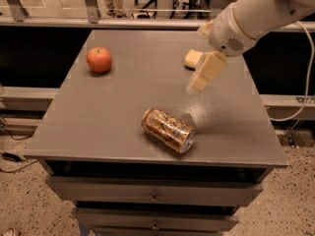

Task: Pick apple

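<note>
The tool [201,80] hangs right of centre above the bench [118,102], angled down-left; it is spread fully open. It partly covers the sponge [192,59]. The apple [99,59] sits upper left, well apart, round, with no distinct long axis.

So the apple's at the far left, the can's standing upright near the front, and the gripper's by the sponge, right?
Not quite: the camera view shows the can lying on its side, not upright. The apple is at the far left, and the gripper is by the sponge.
</note>
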### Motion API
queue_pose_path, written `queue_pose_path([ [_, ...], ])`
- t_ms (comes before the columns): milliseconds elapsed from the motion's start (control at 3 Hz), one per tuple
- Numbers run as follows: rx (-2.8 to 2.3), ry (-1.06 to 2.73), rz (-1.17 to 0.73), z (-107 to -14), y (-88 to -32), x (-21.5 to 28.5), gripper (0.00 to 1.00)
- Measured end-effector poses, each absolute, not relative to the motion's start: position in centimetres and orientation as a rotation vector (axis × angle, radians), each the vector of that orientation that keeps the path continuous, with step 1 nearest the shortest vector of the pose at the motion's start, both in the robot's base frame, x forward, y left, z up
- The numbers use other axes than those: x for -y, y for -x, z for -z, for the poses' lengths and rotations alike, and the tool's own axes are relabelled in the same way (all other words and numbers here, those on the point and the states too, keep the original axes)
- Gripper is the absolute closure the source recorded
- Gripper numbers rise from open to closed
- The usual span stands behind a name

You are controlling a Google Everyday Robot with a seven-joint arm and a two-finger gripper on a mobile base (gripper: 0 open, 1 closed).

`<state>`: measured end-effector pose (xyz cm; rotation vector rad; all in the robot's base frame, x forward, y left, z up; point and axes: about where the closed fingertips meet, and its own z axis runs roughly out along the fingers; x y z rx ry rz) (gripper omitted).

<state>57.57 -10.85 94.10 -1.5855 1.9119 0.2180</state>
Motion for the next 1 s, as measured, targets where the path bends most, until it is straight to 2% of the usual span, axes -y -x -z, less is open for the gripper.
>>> queue_pose_path([
  [333,-1.820,1.515,-0.325,-94.0,-60.7,4.7,0.00],
  [1000,-1.800,1.474,-0.355,-93.3,-61.5,3.1,0.00],
])
